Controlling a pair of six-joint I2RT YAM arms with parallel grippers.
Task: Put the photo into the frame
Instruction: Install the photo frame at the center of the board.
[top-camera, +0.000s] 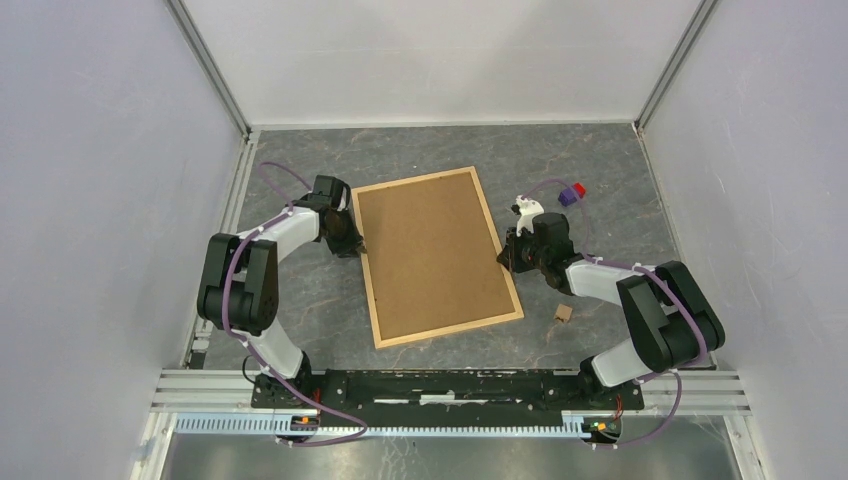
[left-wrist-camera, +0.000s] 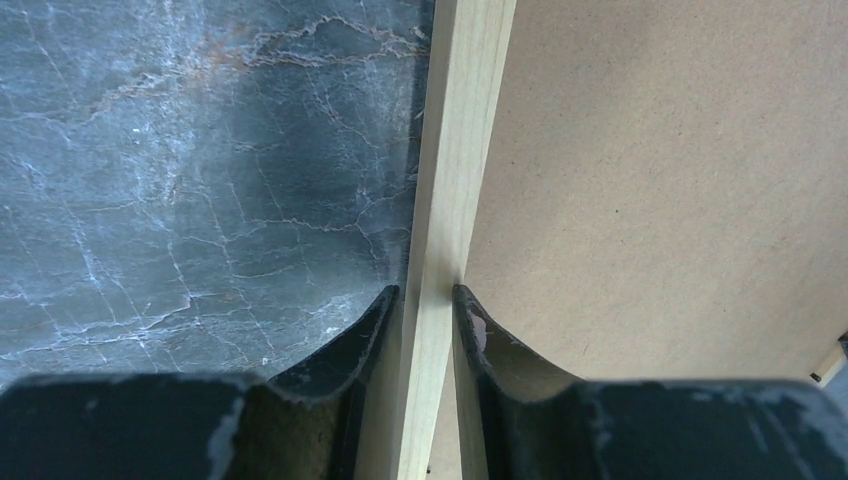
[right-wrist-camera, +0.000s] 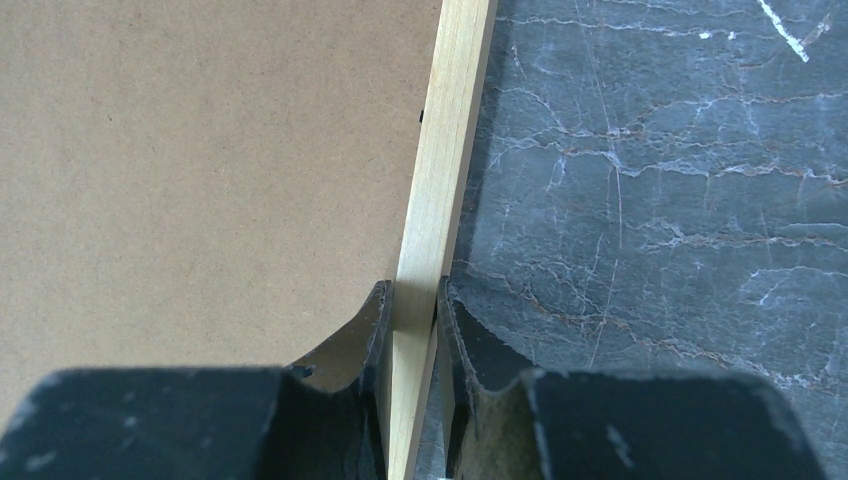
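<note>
Between the two claws, a large rectangular picture frame of thin light wood strips (top-camera: 435, 255) is seen lying on the dark grey marbled counter (top-camera: 300, 310), its brown fibreboard back turned upward. Its left long rail is clenched by the left claw (left-wrist-camera: 428, 295), with one black finger (left-wrist-camera: 375, 330) set on the counter side and the other over the panel. The right long rail is clamped likewise by the right claw (right-wrist-camera: 412, 290). A small tan wooden block (top-camera: 564, 313) is seen on the counter near the right claw, apart from the frame.
</note>
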